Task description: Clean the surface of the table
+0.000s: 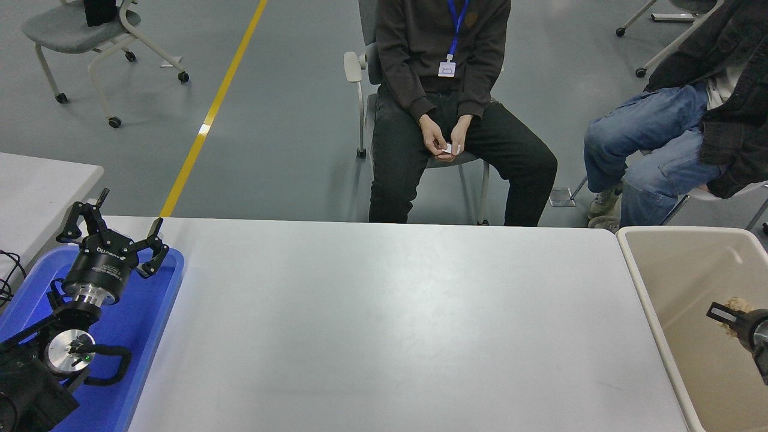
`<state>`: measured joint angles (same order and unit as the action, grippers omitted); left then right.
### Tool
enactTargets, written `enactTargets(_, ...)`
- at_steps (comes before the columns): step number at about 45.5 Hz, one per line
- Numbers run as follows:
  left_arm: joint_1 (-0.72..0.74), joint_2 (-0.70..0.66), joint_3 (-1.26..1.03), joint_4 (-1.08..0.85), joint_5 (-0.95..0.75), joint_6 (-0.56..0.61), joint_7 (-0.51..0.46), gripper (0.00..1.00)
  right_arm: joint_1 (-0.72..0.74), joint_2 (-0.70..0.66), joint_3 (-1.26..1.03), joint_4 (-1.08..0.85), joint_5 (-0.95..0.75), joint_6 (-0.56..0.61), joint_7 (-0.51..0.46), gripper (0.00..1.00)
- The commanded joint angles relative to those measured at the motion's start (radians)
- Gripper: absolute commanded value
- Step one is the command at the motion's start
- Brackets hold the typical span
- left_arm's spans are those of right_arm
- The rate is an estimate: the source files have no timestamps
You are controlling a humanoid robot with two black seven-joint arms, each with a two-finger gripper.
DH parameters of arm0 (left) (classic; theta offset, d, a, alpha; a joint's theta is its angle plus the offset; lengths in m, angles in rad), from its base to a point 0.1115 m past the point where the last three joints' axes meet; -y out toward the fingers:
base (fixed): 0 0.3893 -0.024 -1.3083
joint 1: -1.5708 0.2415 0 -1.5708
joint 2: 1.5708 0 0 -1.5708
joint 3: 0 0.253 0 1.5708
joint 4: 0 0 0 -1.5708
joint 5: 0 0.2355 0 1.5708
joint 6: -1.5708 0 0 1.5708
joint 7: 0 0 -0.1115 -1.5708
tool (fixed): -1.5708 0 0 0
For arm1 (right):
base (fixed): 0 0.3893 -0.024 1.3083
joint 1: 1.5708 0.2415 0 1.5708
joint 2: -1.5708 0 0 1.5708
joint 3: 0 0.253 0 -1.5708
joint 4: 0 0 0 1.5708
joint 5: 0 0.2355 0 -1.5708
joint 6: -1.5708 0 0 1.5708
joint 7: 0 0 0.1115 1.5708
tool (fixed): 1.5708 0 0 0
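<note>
The table surface (384,324) is a wide pale grey-white top with nothing lying on it. My right gripper (733,313) reaches in from the right edge and hangs over the inside of the beige bin (645,282). It is shut on a small tan crumpled lump (737,304). My left gripper (117,225) is parked at the lower left over the blue tray (147,324), with its fingers spread open and empty.
A person in dark clothes sits on a chair (354,66) just beyond the table's far edge, holding a small white thing in both hands (445,144). A second person in jeans (648,138) sits at the far right. Another grey table (42,186) stands at the left.
</note>
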<state>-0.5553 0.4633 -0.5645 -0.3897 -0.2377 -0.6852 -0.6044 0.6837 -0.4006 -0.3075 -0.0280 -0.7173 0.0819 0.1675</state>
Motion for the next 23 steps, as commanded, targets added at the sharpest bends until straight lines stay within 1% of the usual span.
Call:
enactTargets(1, 0.0, 0.0, 0.0, 0.0, 0.0, 0.0, 0.0, 1.0, 0.003, 0.002, 0.001, -0.029, 0.001, -0.002, -0.005, 0.73)
enactTargets(2, 0.0, 0.0, 0.0, 0.0, 0.0, 0.0, 0.0, 1.0, 0.005, 0.002, 0.002, -0.036, 0.002, -0.002, -0.003, 0.82)
enactTargets(4, 0.0, 0.0, 0.0, 0.0, 0.0, 0.001, 0.0, 1.0, 0.007, 0.002, 0.007, -0.039, 0.009, -0.002, -0.003, 0.88)
enactTargets(6, 0.0, 0.0, 0.0, 0.0, 0.0, 0.001, 0.0, 1.0, 0.01, 0.002, 0.014, -0.041, 0.024, -0.002, -0.003, 0.99)
enactTargets(13, 0.0, 0.0, 0.0, 0.0, 0.0, 0.0, 0.0, 1.0, 0.011, 0.003, -0.004, -0.039, 0.096, 0.001, -0.003, 0.99)
enactTargets(23, 0.0, 0.0, 0.0, 0.0, 0.0, 0.0, 0.0, 1.0, 0.011, 0.002, -0.005, -0.043, 0.096, -0.001, -0.003, 0.99)
